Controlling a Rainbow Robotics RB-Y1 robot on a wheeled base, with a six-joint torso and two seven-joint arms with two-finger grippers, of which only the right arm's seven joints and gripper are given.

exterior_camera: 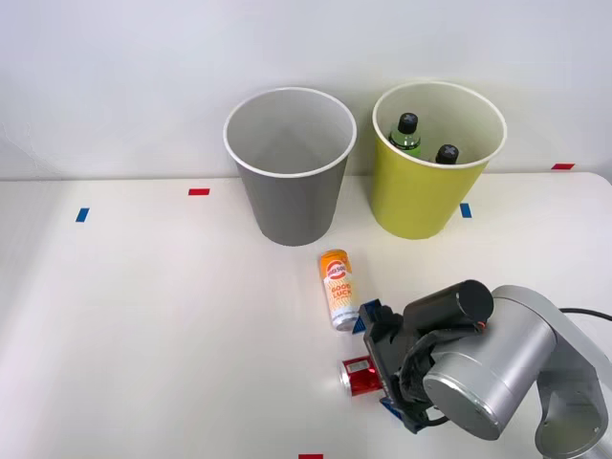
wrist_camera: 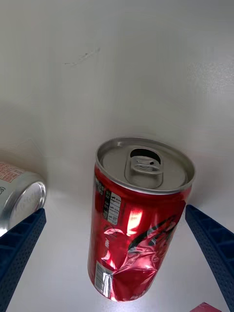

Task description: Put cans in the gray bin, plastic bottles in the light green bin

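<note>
Red can [wrist_camera: 139,219] dented, opened, lying; orange can [exterior_camera: 338,289] lying; 2 bottles [exterior_camera: 405,133] (black caps) in green bin [exterior_camera: 421,206].

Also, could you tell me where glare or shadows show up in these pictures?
Right wrist view: a bright highlight streaks the dented side of the red can, with soft shadow on the table behind it. Front view: the gray bin shades its own inside.

The front view looks down from above across the table [exterior_camera: 143,316]; the wrist view sits close over the red can [wrist_camera: 136,219] they share.
</note>
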